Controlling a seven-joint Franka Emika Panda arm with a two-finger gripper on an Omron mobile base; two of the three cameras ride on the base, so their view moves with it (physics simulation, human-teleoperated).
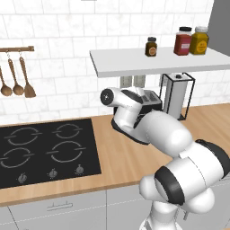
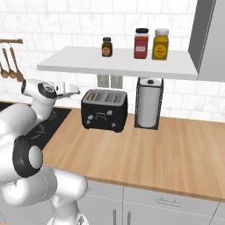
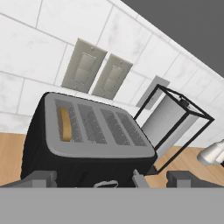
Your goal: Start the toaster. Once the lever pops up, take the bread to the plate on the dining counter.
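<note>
The toaster (image 2: 104,109) stands at the back edge of the wooden counter (image 2: 167,149) against the tiled wall, under a white shelf (image 2: 118,63) carrying three jars (image 2: 141,43) whose labels are too small to read; the bread (image 3: 65,124) sits in its leftmost slot. A wire-framed paper towel stand (image 2: 148,103) is just beside the toaster's right side, and a black hob (image 1: 45,150) lies toward the counter's left end. The gripper (image 3: 111,177) hangs just in front of the toaster, jaws spread wide and holding nothing.
</note>
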